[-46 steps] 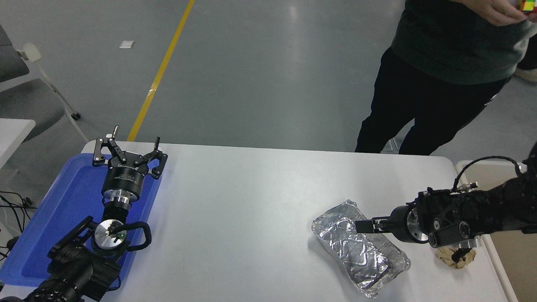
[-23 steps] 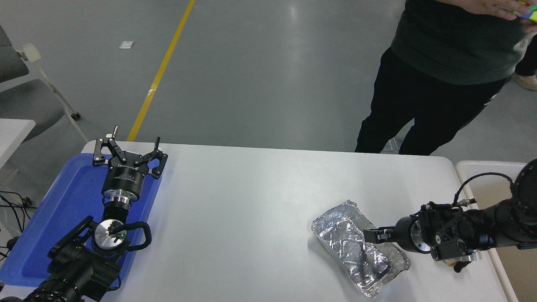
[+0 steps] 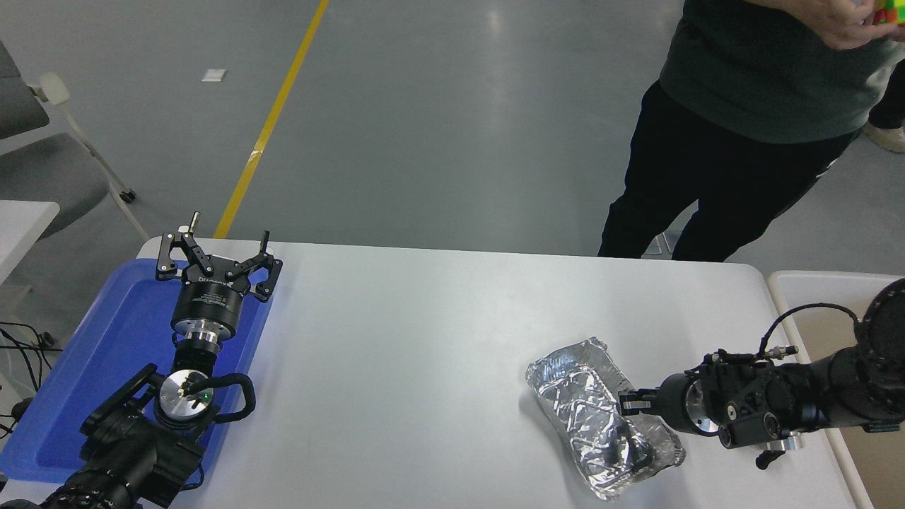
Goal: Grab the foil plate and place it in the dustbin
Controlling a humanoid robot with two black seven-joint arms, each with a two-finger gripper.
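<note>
The foil plate [image 3: 583, 403] is shiny, crinkled silver and lies near the table's front right, its long axis running diagonally. My right gripper [image 3: 628, 406] comes in from the right edge and is shut on the plate's right rim. That side looks bent and a little raised, while the left end rests on the table. The dustbin [image 3: 786, 284] with a thick white rim and beige inside stands just past the table's right edge, partly hidden by my right arm. My left gripper [image 3: 215, 249] is parked open over the blue tray at the left.
A flat blue tray [image 3: 85, 367] lies on the table's left side under the left arm. A person in dark clothes [image 3: 714, 141] stands at the far right side of the table, hands near the top right corner. A chair [image 3: 42, 155] stands at far left.
My right gripper moved down and towards me onto the plate's right rim and closed on it. The plate has crumpled and shifted slightly. The tan paper ball is now hidden behind the gripper.
</note>
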